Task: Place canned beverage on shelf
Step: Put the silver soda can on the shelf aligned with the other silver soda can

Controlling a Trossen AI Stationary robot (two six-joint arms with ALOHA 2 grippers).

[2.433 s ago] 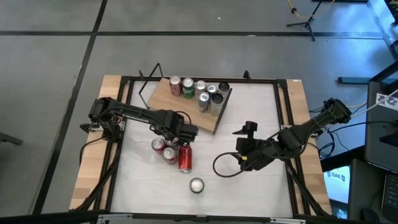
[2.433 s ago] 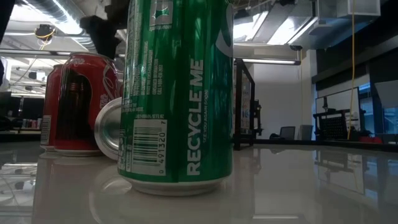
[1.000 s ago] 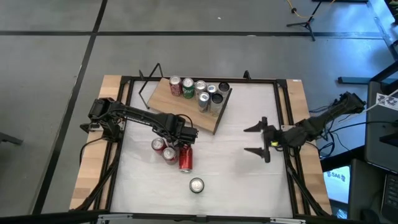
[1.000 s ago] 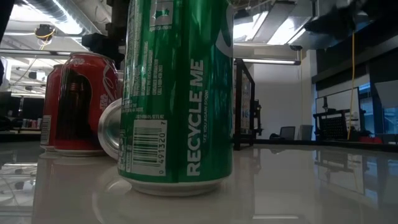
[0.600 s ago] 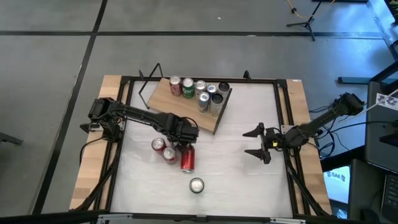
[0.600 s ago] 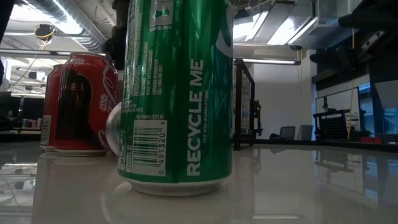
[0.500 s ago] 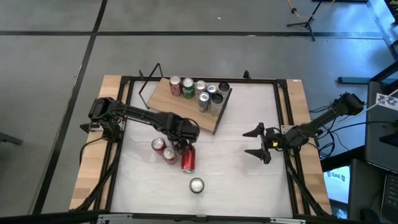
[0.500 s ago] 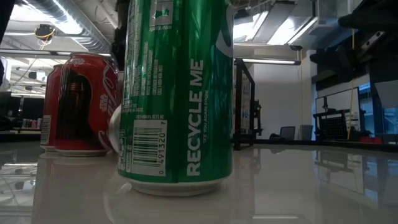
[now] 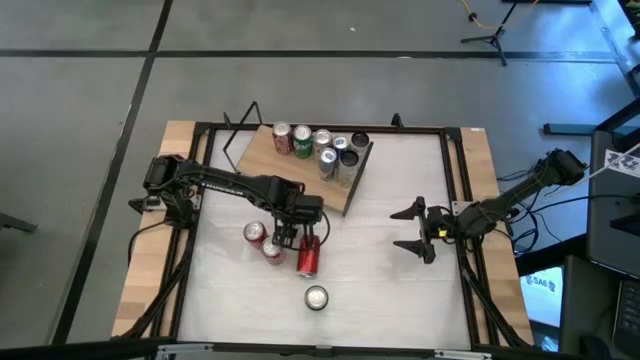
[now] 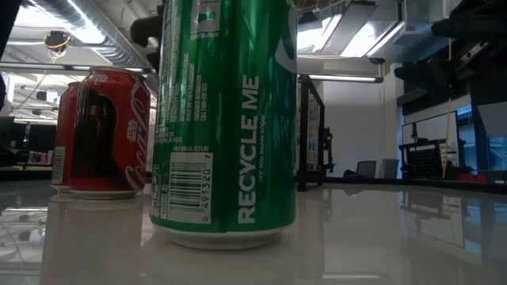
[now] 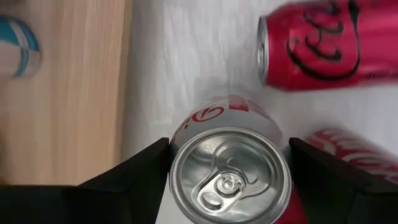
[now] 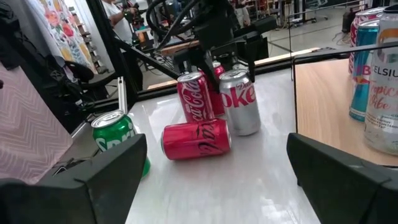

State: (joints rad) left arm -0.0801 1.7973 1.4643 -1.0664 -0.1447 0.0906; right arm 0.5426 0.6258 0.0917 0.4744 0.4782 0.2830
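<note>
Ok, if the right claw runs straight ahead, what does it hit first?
Likely the red can lying on its side, nearest in the open right claw's line; upright cans stand behind it. Depth is unclear.

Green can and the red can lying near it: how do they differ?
The green can stands upright; the red can lies on its side. From above, the green can shows its silver top, the red can its red wall. Neither is on the shelf.

Lying red can rolled rightward, left gripper shifted over beside it
</note>
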